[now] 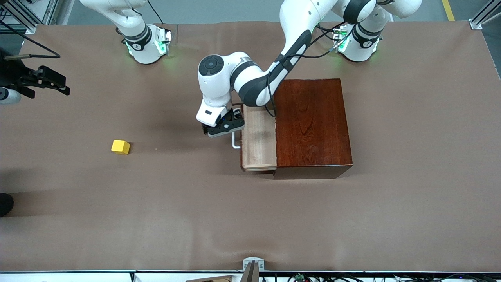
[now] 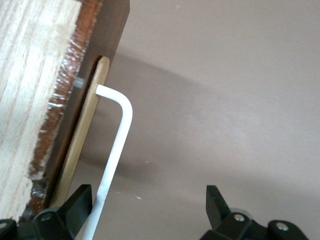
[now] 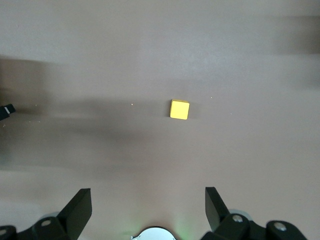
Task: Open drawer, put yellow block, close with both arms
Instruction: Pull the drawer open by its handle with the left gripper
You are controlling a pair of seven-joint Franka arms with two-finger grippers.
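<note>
the drawer (image 1: pixel 258 137) stands partly open mid-frame, the left tool (image 1: pixel 221 127) spread open around its white handle (image 1: pixel 235 141), while the right tool (image 1: pixel 47 80), open, waits at upper left; the yellow block (image 1: pixel 120 147), likely light and rigid, sits lower left on the desk (image 1: pixel 156 215), best pinched across flat sides.

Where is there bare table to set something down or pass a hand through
Bare cloth lies between the yellow block and the drawer, and along the table edge nearest the front camera. It is crowded at the drawer's handle, where the left pincer sits open. The right pincer, also open, is high above the block.
</note>
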